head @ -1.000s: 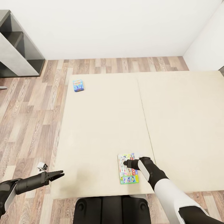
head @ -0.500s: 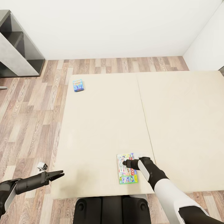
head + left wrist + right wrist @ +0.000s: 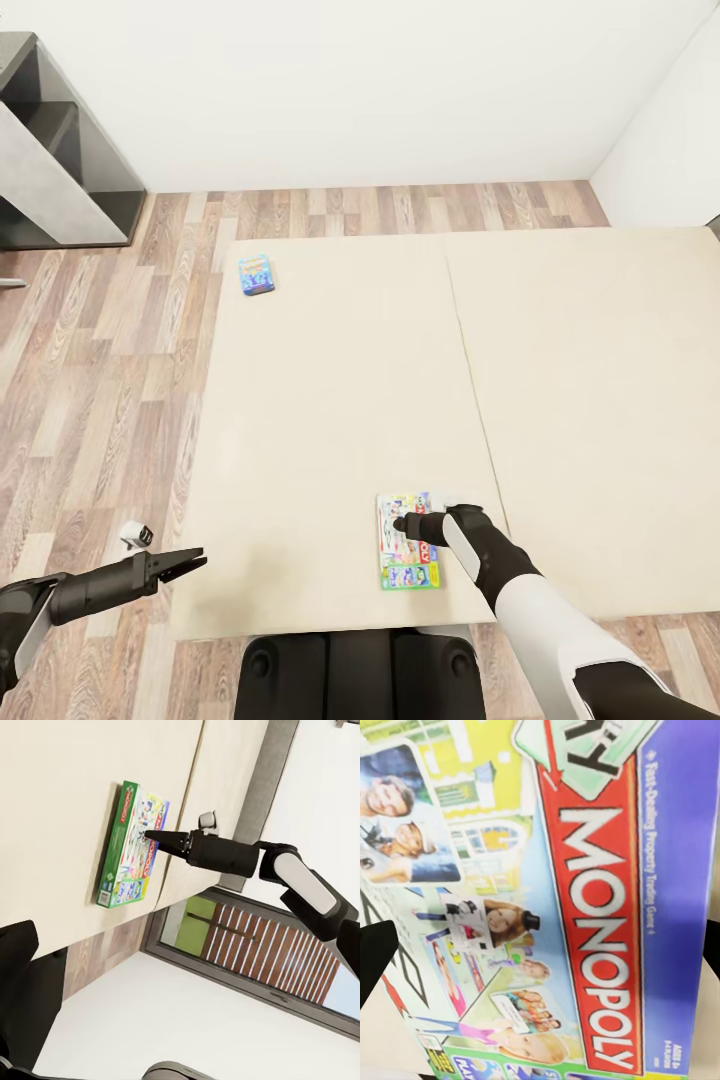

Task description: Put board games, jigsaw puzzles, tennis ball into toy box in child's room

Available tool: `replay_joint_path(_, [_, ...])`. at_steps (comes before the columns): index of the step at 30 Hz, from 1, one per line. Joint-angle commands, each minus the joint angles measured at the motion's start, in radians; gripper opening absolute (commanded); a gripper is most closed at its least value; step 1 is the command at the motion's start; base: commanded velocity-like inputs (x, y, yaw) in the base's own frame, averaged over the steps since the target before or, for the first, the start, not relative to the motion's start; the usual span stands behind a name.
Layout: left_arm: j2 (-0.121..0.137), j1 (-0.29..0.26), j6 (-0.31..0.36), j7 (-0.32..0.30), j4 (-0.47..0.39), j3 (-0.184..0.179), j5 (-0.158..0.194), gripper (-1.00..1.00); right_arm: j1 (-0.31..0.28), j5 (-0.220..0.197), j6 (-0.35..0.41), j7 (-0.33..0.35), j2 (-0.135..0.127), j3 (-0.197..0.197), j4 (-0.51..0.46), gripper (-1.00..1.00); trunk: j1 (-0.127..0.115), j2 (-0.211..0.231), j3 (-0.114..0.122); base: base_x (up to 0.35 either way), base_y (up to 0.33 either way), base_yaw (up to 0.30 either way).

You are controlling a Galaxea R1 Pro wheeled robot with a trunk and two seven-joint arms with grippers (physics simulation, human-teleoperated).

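Observation:
The green-edged Monopoly board game (image 3: 408, 545) lies flat near the front edge of the beige bed (image 3: 330, 400). My right gripper (image 3: 403, 523) hovers low over its upper half; close up, the lid (image 3: 585, 907) lies between the dark fingertips (image 3: 375, 956), which stand apart and hold nothing. In the left wrist view the box (image 3: 131, 844) shows with the right gripper (image 3: 154, 837) pointing at it. A smaller blue-teal board game (image 3: 256, 274) rests at the bed's far left corner. My left gripper (image 3: 190, 562) hangs open and empty off the bed's front left corner.
A dark grey shelf unit (image 3: 60, 150) stands against the white wall at the far left. Wood-plank floor (image 3: 100, 380) runs along the bed's left and far sides. A small white camera sits on my left wrist. My base (image 3: 360, 670) touches the bed's front edge.
The whole picture has shifted a little, so the camera moved. Both arms and the Monopoly box have shifted slightly left relative to the bed; the smaller game box keeps its place.

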Motion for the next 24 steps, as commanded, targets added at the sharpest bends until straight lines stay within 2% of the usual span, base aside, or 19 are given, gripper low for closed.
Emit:
replay_joint_path(1, [0.000, 0.000, 0.011, -0.004, 0.000, 0.000, 0.000, 1.00, 0.000, -0.002, 0.005, 0.000, 0.000, 0.002, -0.001, 1.00, 0.001, -0.001, -0.001, 0.000, 0.009, 0.000])
replay_joint_path(12, [0.001, -0.001, 0.011, -0.004, 0.000, 0.001, 0.000, 1.00, 0.000, -0.001, 0.004, -0.001, 0.010, 0.002, -0.001, 1.00, 0.001, -0.001, -0.001, 0.000, 0.002, 0.004])
replay_joint_path(24, [0.001, 0.000, 0.011, -0.004, 0.000, 0.000, 0.000, 1.00, 0.000, 0.000, 0.003, -0.001, 0.012, 0.002, -0.001, 1.00, 0.001, -0.001, -0.001, 0.000, 0.000, 0.087])
